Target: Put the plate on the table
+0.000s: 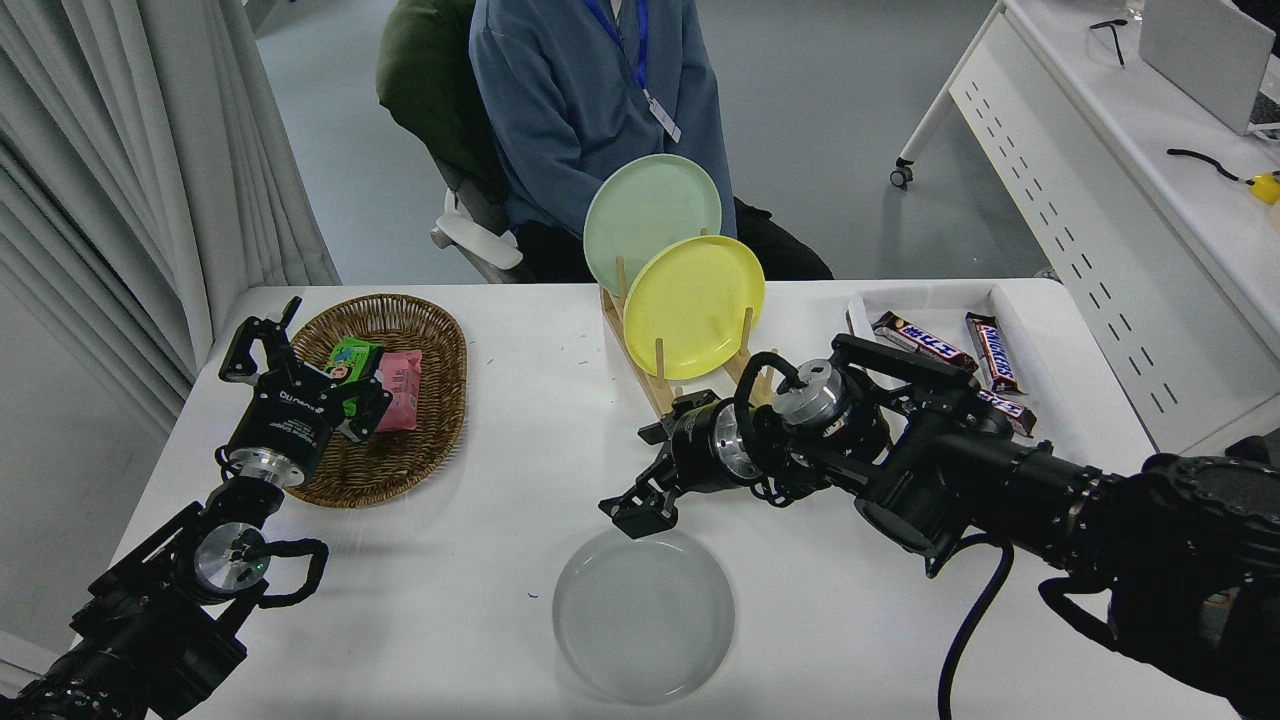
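Note:
The light-grey plate (643, 618) lies flat on the white table (470, 600) near its front edge. My right gripper (632, 512) hangs just above the plate's far rim, open and empty, apart from the plate. Its arm comes in from the lower right. My left gripper (262, 335) stays parked at the lower left, open, beside the wicker basket.
A wooden rack (680, 430) behind the right gripper holds a yellow plate (694, 305) and a pale green plate (650, 205) upright. A wicker basket (410, 460) with snack packets stands at the left. A white tray (1030, 340) with chocolate bars is at the right. A person (590, 100) sits at the far side.

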Controlling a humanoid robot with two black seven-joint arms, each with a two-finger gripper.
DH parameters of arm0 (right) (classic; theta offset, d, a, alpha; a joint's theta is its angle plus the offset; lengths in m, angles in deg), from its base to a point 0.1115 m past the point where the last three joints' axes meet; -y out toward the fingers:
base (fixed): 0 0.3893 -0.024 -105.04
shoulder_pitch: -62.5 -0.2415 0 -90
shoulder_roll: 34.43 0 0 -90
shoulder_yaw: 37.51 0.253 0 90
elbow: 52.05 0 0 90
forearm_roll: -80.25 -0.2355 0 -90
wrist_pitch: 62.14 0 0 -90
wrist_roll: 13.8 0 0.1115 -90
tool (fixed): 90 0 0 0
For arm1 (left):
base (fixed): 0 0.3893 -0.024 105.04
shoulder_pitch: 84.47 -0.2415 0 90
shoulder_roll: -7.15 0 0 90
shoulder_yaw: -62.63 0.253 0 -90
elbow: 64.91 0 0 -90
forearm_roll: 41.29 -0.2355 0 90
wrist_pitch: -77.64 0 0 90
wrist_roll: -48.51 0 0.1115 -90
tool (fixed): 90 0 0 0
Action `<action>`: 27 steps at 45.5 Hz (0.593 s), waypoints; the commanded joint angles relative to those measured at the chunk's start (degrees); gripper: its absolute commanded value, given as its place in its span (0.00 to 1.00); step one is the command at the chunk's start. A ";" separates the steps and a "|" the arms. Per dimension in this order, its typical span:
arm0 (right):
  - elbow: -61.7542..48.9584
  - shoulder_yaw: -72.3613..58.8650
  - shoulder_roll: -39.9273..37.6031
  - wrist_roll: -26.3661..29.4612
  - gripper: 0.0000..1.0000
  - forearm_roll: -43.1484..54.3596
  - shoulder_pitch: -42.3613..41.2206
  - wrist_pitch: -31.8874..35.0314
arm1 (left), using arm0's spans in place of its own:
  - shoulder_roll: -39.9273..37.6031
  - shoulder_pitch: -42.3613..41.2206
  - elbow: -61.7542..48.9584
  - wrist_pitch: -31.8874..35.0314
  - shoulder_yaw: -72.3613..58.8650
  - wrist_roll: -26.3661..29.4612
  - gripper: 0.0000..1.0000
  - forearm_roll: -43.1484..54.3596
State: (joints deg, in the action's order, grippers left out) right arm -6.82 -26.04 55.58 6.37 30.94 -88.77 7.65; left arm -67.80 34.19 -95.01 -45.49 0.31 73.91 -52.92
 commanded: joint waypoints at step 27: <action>1.00 25.43 -1.14 -5.58 0.99 29.70 5.54 23.73 | -0.02 0.08 0.04 0.00 0.00 0.00 1.00 -0.06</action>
State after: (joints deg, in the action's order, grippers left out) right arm -6.21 -10.94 55.57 1.15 50.29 -86.07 27.17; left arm -67.78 34.20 -95.01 -45.49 0.31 73.91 -52.89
